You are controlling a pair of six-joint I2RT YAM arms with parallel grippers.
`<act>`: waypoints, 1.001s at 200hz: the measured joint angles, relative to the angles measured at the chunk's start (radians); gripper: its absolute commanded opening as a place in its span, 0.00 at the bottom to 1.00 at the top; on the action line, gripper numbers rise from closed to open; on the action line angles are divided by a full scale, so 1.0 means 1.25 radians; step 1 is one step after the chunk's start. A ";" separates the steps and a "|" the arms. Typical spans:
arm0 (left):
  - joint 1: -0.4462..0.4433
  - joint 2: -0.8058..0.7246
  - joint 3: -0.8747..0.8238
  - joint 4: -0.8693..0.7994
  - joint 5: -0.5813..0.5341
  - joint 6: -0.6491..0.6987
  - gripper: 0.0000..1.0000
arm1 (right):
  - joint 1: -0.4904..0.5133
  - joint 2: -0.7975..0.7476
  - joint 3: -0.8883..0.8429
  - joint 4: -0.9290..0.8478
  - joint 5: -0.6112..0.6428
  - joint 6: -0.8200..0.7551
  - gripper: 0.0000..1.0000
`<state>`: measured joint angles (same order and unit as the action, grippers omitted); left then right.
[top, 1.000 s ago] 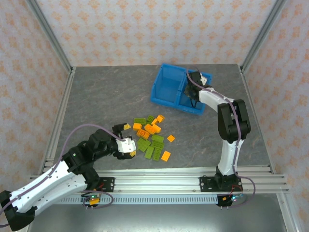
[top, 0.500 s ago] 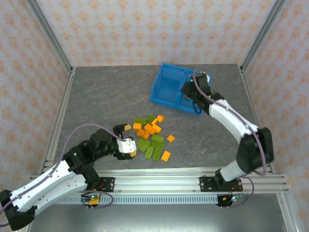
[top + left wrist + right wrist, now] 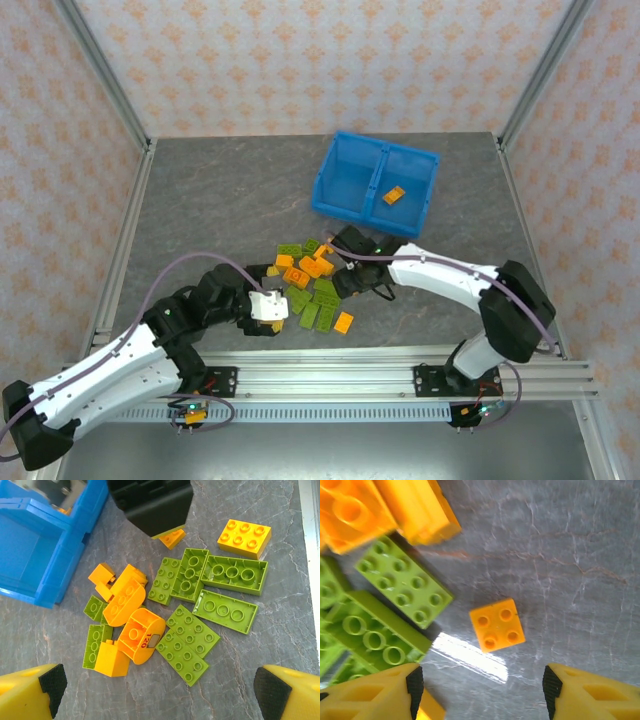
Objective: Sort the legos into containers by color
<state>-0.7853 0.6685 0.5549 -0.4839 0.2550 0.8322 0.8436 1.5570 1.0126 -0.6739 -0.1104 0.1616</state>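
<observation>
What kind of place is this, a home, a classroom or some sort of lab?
Most likely a robot lab test cell: silver aluminium frame posts hold peach patterned wall panels around a grey stone-look tabletop, and the left arm and right arm are bolted to a metal rail.

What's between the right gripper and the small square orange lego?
Right wrist view: only bare table, with a glare patch, separates right gripper and orange lego.
</observation>
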 measured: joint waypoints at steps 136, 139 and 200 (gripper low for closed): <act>0.000 -0.008 0.000 -0.001 0.003 0.002 0.99 | -0.045 0.147 0.017 0.031 -0.035 -0.072 0.48; 0.000 -0.008 0.000 -0.001 0.003 0.003 1.00 | -0.045 0.147 0.017 0.032 -0.038 -0.073 0.47; 0.000 -0.008 0.000 -0.001 0.003 0.006 0.99 | -0.056 0.146 0.019 0.034 -0.050 -0.067 0.29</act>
<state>-0.7853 0.6590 0.5549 -0.4850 0.2592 0.8398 0.7731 1.7393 1.0363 -0.6315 -0.1726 0.0776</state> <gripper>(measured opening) 0.994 0.318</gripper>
